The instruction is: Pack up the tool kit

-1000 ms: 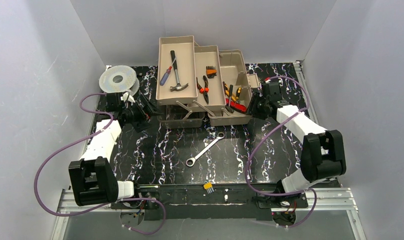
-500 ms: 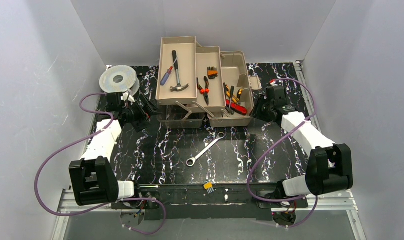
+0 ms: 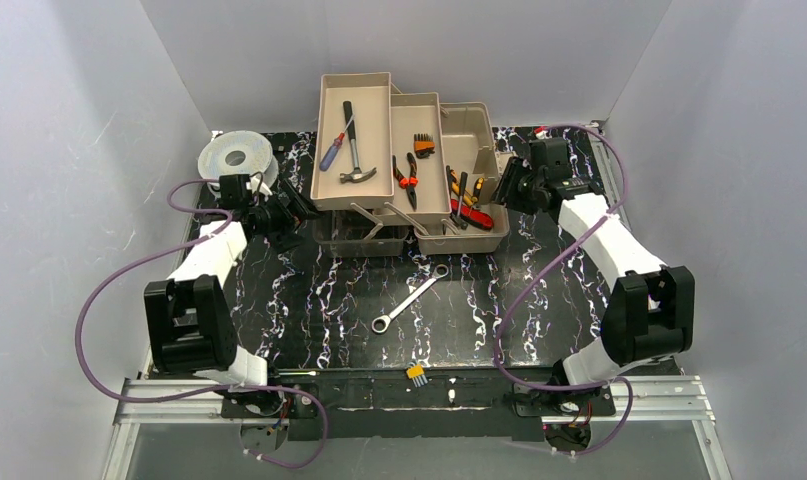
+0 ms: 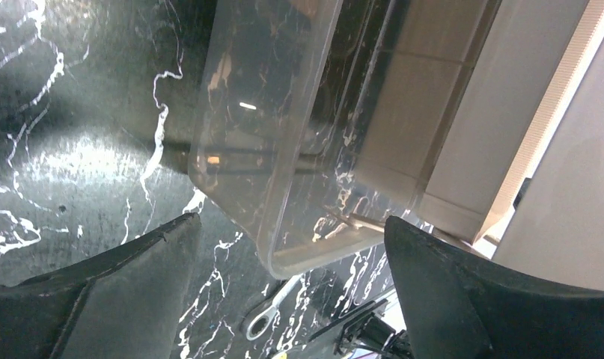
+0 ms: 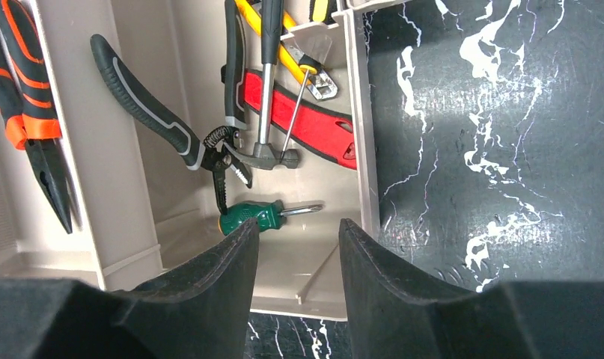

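At the table's far middle, from above, the toolbox (image 3: pixel 372 115) is standing with its trays fanned out and a wrench (image 3: pixel 409 298) is lying before it. The left gripper (image 3: pixel 297 208) is hovering at its left end, the right gripper (image 3: pixel 504 190) at its right.

Left wrist: the fingers (image 4: pixel 119 299) are gaping wide and empty, facing the smoky lid (image 4: pixel 269 120).

Right wrist: the fingers (image 5: pixel 201 292) are standing parted, gripping nothing, above a green screwdriver (image 5: pixel 257 217) in the box's bottom.

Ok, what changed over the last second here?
The left gripper edged forward toward the left side of the toolbox. The right gripper rose beside its right wall. Nothing was taken hold of or let go. The toolbox, wrench and spool stayed put.
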### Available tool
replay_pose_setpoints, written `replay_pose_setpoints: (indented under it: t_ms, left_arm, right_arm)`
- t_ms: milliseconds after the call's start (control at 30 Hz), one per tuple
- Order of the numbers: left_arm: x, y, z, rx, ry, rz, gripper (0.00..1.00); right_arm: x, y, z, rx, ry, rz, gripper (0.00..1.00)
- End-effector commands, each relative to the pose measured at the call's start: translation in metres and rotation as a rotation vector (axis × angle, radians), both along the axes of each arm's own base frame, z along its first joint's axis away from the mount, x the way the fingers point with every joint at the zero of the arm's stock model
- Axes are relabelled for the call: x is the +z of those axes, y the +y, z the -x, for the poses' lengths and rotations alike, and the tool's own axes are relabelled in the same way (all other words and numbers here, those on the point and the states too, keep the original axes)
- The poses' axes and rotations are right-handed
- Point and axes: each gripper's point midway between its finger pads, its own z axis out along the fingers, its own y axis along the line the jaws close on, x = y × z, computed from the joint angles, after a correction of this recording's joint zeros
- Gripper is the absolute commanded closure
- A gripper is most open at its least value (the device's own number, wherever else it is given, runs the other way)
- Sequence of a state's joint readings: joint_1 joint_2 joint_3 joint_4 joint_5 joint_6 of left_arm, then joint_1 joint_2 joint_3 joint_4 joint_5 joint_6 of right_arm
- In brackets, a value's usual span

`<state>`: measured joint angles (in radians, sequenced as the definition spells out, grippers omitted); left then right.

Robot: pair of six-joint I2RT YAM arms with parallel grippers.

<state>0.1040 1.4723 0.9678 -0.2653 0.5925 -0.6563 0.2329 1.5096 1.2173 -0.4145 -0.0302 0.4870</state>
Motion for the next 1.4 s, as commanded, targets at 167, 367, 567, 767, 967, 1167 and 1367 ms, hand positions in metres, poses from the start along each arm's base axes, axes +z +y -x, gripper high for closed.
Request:
replay_pose_setpoints:
  t_ms: [167,367,567,767,967,1167,1367]
  left_arm:
    - [0.0,0.011,-0.025,0.036,-0.014,-0.04,0.33]
    - [-0.014,0.015,-0.044,0.062,-0.059,-0.047,0.53]
    - [-0.018,0.015,-0.054,0.058,-0.096,-0.075,0.56]
    - [-0.024,0.002,-0.054,0.014,-0.136,-0.201,0.67]
    - [-0.018,-0.002,-0.052,-0.003,-0.212,-0.413,1.0]
    - [-0.003,0.002,-0.053,0.001,-0.271,-0.517,1.0]
    - [0.034,0.008,-0.053,0.045,-0.339,-0.59,1.0]
  right_arm:
    - [-0.011,0.001,-0.006,0.01,0.02,0.005,0.48]
    - [-0.017,0.006,-0.008,0.03,0.03,-0.01,0.48]
    - [-0.015,0.01,-0.005,0.043,0.026,-0.03,0.48]
    - [-0.024,0.005,-0.001,0.021,0.04,-0.021,0.48]
    - [-0.041,-0.001,0.001,-0.019,0.08,0.007,0.48]
    - [-0.047,0.002,-0.001,-0.011,0.1,-0.001,0.48]
    - [-0.046,0.007,-0.002,0.003,0.096,-0.008,0.48]
